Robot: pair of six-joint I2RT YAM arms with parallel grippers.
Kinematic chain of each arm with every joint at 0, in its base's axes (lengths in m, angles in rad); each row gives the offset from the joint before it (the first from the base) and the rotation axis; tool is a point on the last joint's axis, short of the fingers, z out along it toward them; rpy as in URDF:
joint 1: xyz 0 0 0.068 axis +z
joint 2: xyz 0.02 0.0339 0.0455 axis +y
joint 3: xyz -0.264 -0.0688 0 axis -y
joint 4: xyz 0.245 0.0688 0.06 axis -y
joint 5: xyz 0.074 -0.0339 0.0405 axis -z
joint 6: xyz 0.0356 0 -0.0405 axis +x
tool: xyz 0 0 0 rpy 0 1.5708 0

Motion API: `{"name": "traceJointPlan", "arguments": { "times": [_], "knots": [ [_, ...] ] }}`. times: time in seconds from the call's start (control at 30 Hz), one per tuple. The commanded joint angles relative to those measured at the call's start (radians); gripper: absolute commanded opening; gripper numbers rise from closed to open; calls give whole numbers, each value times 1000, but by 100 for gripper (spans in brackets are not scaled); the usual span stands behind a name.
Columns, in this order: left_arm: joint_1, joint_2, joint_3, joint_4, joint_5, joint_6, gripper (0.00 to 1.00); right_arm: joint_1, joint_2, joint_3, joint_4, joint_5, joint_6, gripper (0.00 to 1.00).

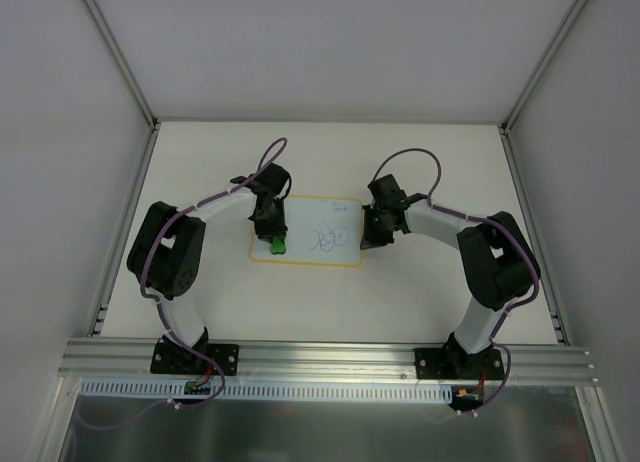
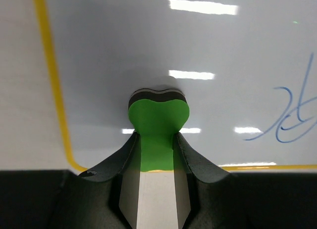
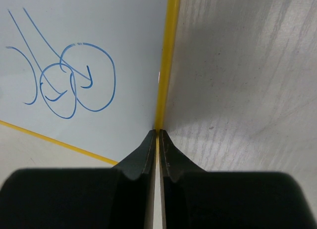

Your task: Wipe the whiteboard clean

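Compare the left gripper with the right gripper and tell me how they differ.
The left gripper clamps a green eraser; the right gripper is shut and holds nothing visible. The left gripper is over the whiteboard's left part, the right gripper at its right rim. Both point down at the whiteboard, with blue scribble between them.

On the flat, yellow-rimmed white whiteboard [image 1: 305,217], a small green eraser block [image 1: 277,246] is at left, held by the left gripper [image 1: 274,236]; blue scribbled loops [image 1: 328,238] mark its centre.

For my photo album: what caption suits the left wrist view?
Left tool grips a green eraser over the whiteboard, blue scribbles unwiped at right.
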Motion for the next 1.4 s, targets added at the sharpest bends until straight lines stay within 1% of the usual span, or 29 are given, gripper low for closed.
{"name": "traceJointPlan", "arguments": {
  "times": [0.0,0.1,0.23,0.37,0.43,0.47,0.5,0.57,0.67,0.7,0.73,0.77,0.83,0.87,0.93,0.97,1.0,1.07,1.1,1.13,1.17,1.2,1.23,1.3,1.33,1.37],
  "knots": [
    [52,-13,-58,-70,-107,25,0,0,13,-13,-35,31,-2,5],
    [74,4,-44,-75,-113,45,0,-1,14,-13,-35,31,0,5],
    [65,64,31,-75,-48,44,0,-1,15,-13,-35,31,0,5],
    [-15,119,127,-75,-3,22,0,-1,11,-15,-35,32,0,5],
    [-99,168,193,-76,40,9,0,0,13,-13,-35,36,1,5],
    [-99,189,218,-78,48,5,0,-1,11,-13,-35,36,1,5],
    [-136,206,239,-78,54,2,0,0,11,-15,-35,36,1,5],
    [-165,260,298,-82,58,-2,0,-1,8,-17,-35,36,0,5],
    [-178,277,313,-92,54,-13,0,-1,1,-21,-35,42,1,5],
    [-178,273,307,-93,33,-13,2,-1,1,-21,-35,42,1,5],
    [-176,262,304,-93,23,-13,5,-1,1,-23,-33,42,1,5],
    [-176,240,301,-95,23,-13,12,-1,1,-21,-35,42,1,6],
    [-176,201,301,-99,-14,-15,22,-1,5,-18,-36,39,0,7],
    [-176,184,299,-98,-18,-18,33,0,5,-15,-36,37,-2,9],
    [-176,153,307,-99,-26,-19,45,0,-4,-15,-36,40,-3,12],
    [-175,119,310,-101,-34,-16,51,0,-10,-18,-35,43,-6,17],
    [-175,99,315,-101,-38,-15,66,0,-18,-18,-36,48,-9,20],
    [-173,41,326,-101,-58,-10,82,2,-47,-20,-39,65,-11,25],
    [-169,23,330,-102,-61,-5,91,3,-57,-20,-42,72,-14,30],
    [-164,-12,338,-104,-60,-1,94,5,-80,-17,-53,92,-15,32],
    [-159,-34,338,-102,-60,5,96,11,-93,-14,-62,106,-17,37],
    [-143,-51,330,-102,-60,8,99,14,-105,-3,-82,121,-22,39],
    [-132,-92,323,-101,-60,13,99,20,-120,5,-94,175,-25,41],
    [-109,-135,301,-101,-73,30,99,48,-165,19,-110,216,-34,48],
    [-75,-178,263,-99,-80,34,99,61,-179,38,-124,253,-35,51],
    [-54,-200,238,-99,-86,36,99,89,-199,49,-130,272,-34,57]
  ]
}}
